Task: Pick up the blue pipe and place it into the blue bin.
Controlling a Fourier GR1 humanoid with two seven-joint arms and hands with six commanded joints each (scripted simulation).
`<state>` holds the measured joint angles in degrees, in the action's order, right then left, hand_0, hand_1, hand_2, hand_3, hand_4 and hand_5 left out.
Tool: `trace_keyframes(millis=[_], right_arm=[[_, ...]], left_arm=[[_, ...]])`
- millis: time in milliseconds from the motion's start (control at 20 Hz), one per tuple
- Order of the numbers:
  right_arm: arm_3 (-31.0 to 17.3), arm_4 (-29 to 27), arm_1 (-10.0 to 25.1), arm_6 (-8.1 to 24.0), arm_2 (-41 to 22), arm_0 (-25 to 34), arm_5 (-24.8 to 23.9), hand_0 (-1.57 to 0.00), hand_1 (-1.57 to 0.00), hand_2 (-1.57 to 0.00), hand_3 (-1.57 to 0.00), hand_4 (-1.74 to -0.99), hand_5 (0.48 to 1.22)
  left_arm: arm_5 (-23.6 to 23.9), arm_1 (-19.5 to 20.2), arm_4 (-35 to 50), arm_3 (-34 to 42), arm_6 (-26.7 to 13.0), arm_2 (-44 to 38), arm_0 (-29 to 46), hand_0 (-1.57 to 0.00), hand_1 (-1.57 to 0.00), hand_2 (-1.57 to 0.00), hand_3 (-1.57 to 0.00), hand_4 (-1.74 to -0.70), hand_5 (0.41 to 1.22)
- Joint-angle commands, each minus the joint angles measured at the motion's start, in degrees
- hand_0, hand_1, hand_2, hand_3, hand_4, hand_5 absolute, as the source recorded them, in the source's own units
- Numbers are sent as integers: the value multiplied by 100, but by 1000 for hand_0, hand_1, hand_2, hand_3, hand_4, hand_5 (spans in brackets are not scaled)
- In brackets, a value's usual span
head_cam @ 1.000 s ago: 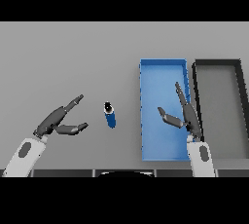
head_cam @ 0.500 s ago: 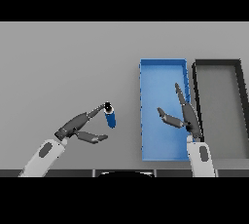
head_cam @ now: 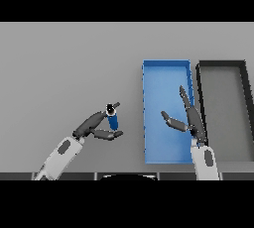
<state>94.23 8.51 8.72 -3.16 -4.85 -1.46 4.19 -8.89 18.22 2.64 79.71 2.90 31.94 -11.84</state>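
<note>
Left robot hand (head_cam: 97, 127) at the blue pipe (head_cam: 112, 119), fingers above reaching to the pipe's dark top end, thumb curled in below, so closing round it in a pinch. The pipe still sits on the grey worktop (head_cam: 64, 68). Pipe roughly upright in the view, well to the left of the blue bin (head_cam: 166, 68), with open worktop between.

Right robot hand (head_cam: 191, 119) over the blue bin's right side, fingers straight and spread, holding nothing. Dark bin (head_cam: 221, 66) just beside the blue one, on its right.

Judged as the grasp step, carry not yet begun.

Risks from here:
- No grip yet, hand still open round the pipe, fingertips reaching past it; pipe could pivot or slip out on lifting, then roll across the worktop.
- Carry to the right must clear the blue bin's near wall; too low a path would knock the pipe loose against the rim.
- Right robot hand hovering inside the bin's outline; possible clash with the incoming left arm unless moved aside.
- Overshoot to the right would drop the pipe into the dark bin instead.
</note>
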Motion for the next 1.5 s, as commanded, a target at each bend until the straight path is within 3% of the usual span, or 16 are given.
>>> trace_keyframes(millis=[0,200,350,400,500,550,700,800,900,1150,1450], right_arm=[[31,-21,71,34,39,41,24,1,1,1,1,-1200,547],[14,56,55,74,2,-3,-9,1,1,1,1,-1188,550],[-54,1,114,-20,52,34,49,1,1,1,1,-1196,560],[-38,8,110,-29,54,16,34,1,1,1,1,-1192,560],[-49,43,55,-10,16,40,8,1,1,1,1,-1189,562],[-35,41,100,-25,40,36,13,1,1,1,1,-1184,562],[-70,97,114,-45,37,44,-18,1,1,1,1,-1178,561],[-6,75,89,-34,8,-27,10,1,1,1,1,-1176,559],[-150,82,67,-2,28,78,-12,1,1,1,1,-1174,558],[-83,150,64,-20,-29,30,-20,1,1,1,1,-1154,550],[-75,252,117,-2,-12,54,-84,1,1,1,1,-1129,561]], left_arm=[[93,-70,-121,-124,103,16,-66,1,1,1,1,-1104,497],[-28,-342,112,-432,384,-101,-242,1,1,-87,-44,-1137,567],[-142,-610,444,-485,332,-174,-258,-39,-248,-417,-345,-1268,675],[-190,-633,565,-449,352,-204,-190,-179,-411,-578,-590,-1301,784],[-55,-819,512,-463,319,-183,-224,-648,-828,-936,-914,-1450,941],[-90,-808,474,-488,539,-168,-192,-833,-976,-1063,-1015,-1505,997],[-45,-840,444,-353,518,-18,-111,-1193,-1266,-1311,-1258,-1617,1106],[63,-846,364,-322,477,57,-126,-1329,-1376,-1404,-1370,-1561,1148],[71,-775,256,-291,693,86,-75,-1416,-1446,-1464,-1443,-1525,1174],[141,-991,231,109,953,9,-99,-1520,-1530,-1536,-1529,-1485,1206],[102,-1182,159,494,607,-95,-444,-1558,-1560,-1562,-1560,-1474,1217]])
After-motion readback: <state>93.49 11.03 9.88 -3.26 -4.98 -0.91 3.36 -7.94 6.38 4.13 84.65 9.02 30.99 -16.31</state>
